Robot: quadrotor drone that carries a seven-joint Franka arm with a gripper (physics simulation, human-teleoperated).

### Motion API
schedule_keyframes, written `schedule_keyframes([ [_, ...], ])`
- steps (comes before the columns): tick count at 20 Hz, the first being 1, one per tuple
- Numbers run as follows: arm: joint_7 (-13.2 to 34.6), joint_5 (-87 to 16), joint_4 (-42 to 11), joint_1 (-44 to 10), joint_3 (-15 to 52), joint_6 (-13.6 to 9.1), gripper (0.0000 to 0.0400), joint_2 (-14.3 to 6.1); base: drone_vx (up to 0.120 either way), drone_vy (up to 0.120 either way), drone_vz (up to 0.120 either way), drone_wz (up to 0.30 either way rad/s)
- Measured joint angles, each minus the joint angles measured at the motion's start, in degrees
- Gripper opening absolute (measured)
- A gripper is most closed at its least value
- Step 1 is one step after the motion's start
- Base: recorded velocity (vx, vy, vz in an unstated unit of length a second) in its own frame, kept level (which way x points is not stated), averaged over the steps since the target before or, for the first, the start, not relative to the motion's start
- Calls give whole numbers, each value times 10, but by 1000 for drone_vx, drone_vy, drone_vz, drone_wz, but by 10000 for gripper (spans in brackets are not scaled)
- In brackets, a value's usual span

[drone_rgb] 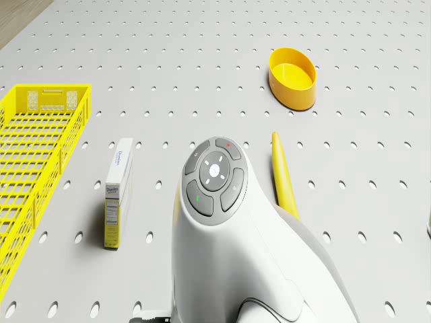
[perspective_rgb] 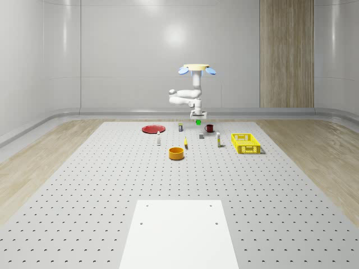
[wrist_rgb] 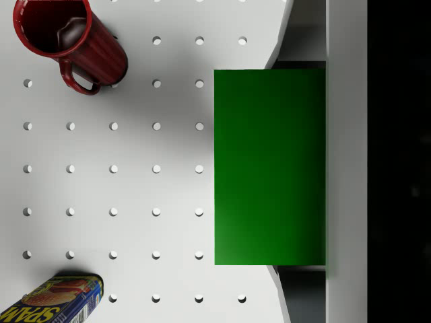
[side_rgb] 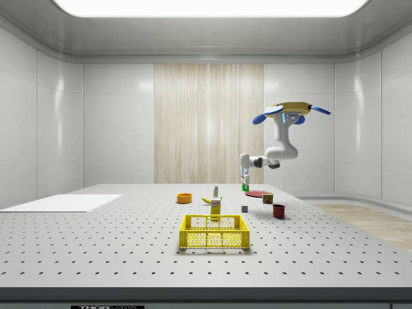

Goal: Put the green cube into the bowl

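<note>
The green cube (perspective_rgb: 198,121) (side_rgb: 245,188) (wrist_rgb: 262,168) hangs in the air above the table, gripped on two opposite faces. My gripper (perspective_rgb: 197,118) (side_rgb: 244,183) (wrist_rgb: 300,166) is shut on it, pointing straight down. Below it lies bare table between a red mug and a Spam can. The drone (perspective_rgb: 197,69) (side_rgb: 293,111) hovers high over the far part of the table, the arm bent beneath it. The orange-yellow bowl (perspective_rgb: 176,153) (side_rgb: 184,197) (drone_rgb: 292,77) stands empty on the table, nearer the whole-scene camera than the gripper and slightly to the whole-scene view's left.
Red mug (perspective_rgb: 209,128) (wrist_rgb: 67,40) and Spam can (perspective_rgb: 180,127) (wrist_rgb: 57,299) flank the spot under the cube. A banana (perspective_rgb: 185,144) (drone_rgb: 283,175), a small box (drone_rgb: 118,192), a grey block (perspective_rgb: 201,135), a yellow basket (perspective_rgb: 245,143) (drone_rgb: 34,168) and a red plate (perspective_rgb: 152,129) lie around.
</note>
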Motion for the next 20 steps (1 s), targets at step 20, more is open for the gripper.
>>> schedule_keyframes([
  [20,3,5,1,-3,2,10,251,-10,120,-120,0,0],
])
